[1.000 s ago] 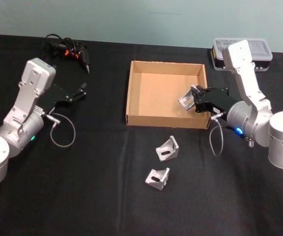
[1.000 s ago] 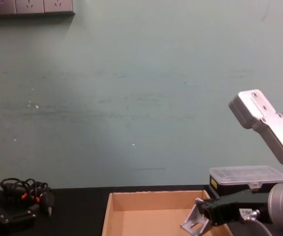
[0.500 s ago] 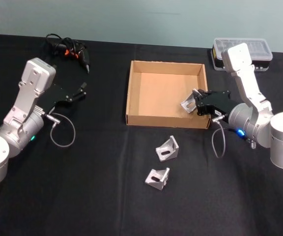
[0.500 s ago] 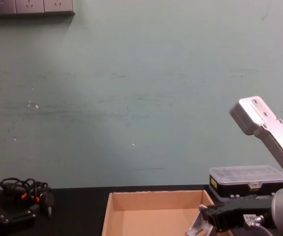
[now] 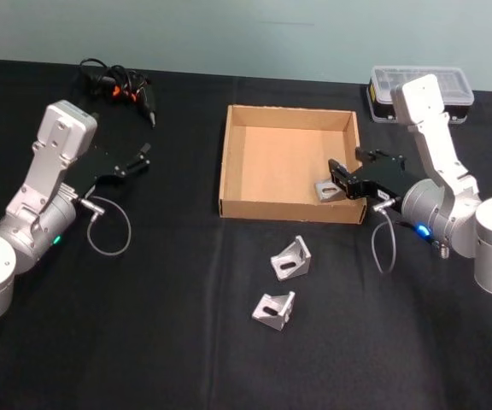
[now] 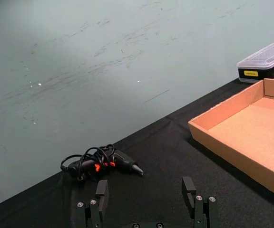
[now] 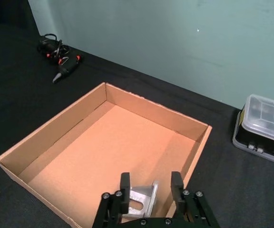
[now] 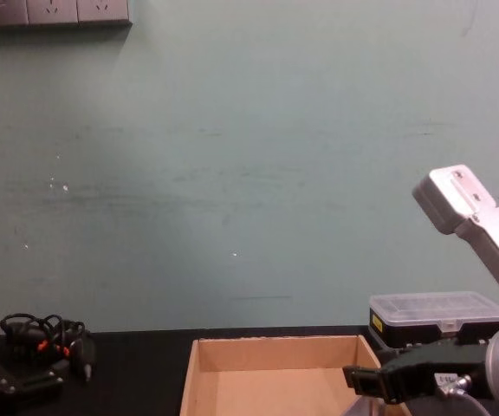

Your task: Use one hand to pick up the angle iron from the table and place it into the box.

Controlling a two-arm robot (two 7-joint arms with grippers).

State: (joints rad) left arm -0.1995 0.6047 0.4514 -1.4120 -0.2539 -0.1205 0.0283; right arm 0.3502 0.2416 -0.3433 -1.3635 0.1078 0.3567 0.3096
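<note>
An angle iron (image 5: 325, 189) lies on the floor of the brown box (image 5: 226, 162), in its near right corner. My right gripper (image 5: 338, 178) hangs just over it, open, and in the right wrist view the angle iron (image 7: 141, 199) sits between the spread fingers (image 7: 125, 189) with a gap on one side. Two more angle irons (image 5: 290, 258) (image 5: 273, 310) rest on the black table (image 5: 161, 299) in front of the box. My left gripper (image 5: 139, 158) is parked open at the left, away from them.
A clear-lidded black plastic case (image 5: 417, 85) stands behind the box on the right. A tangle of black cables with orange bits (image 5: 118, 84) lies at the back left. The box floor (image 7: 113, 152) is otherwise bare.
My right gripper lowered the angle iron into the box's near right corner and opened, so the piece now rests on the box floor. The left arm stayed still.
</note>
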